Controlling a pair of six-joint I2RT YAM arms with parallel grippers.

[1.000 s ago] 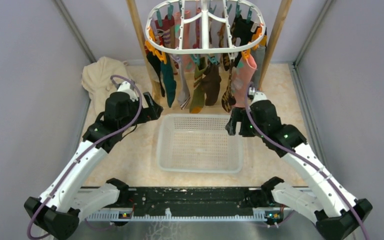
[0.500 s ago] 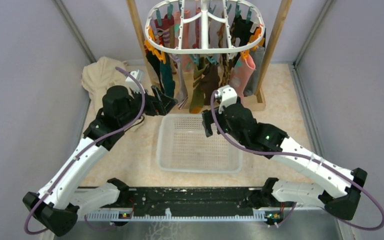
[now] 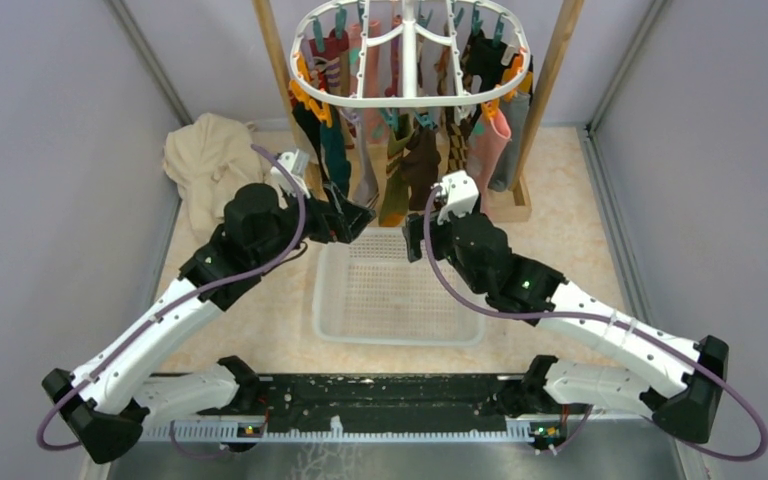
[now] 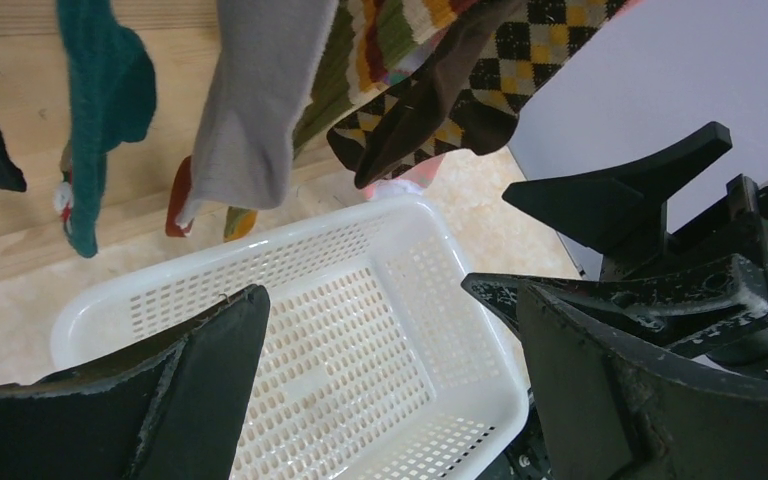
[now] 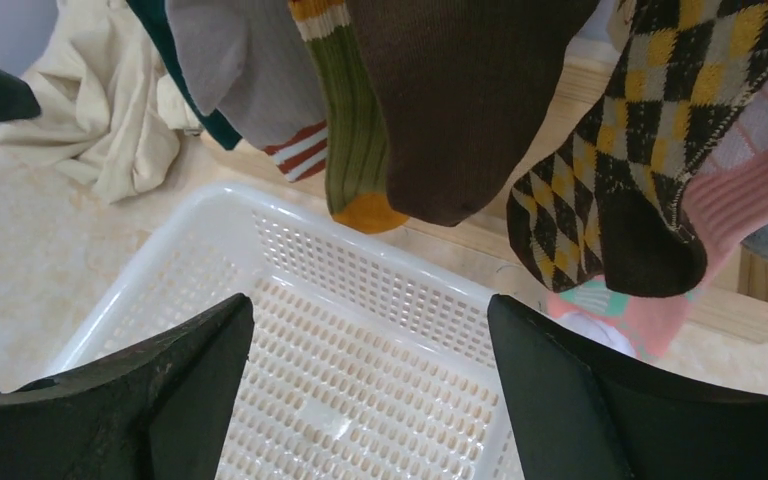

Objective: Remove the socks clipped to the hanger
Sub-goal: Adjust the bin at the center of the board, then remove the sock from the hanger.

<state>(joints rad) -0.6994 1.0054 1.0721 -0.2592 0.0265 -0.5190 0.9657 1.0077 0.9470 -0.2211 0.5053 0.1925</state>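
Observation:
The white oval hanger [image 3: 410, 100] hangs from a wooden frame with several socks clipped to it. They include a dark green sock [image 3: 336, 160], a grey sock [image 3: 365, 182], a brown sock [image 3: 423, 165] and a pink sock [image 3: 488, 145]. My left gripper [image 3: 356, 216] is open and empty just below the grey sock [image 4: 250, 120], over the basket's far left corner. My right gripper [image 3: 412, 236] is open and empty beneath the brown sock [image 5: 460, 100] and the olive striped sock [image 5: 355, 130]. An argyle sock [image 5: 620, 150] hangs to its right. Neither gripper touches a sock.
A white mesh basket [image 3: 400, 338] sits on the table under the socks, with nothing in it. A beige cloth [image 3: 205, 160] lies at the back left. Wooden posts [image 3: 550, 80] stand either side of the hanger. Grey walls close in both sides.
My right arm has swung left, from beside the pink sock to under the brown sock over the basket. My left arm has reached rightward to the grey sock. Both grippers stay open.

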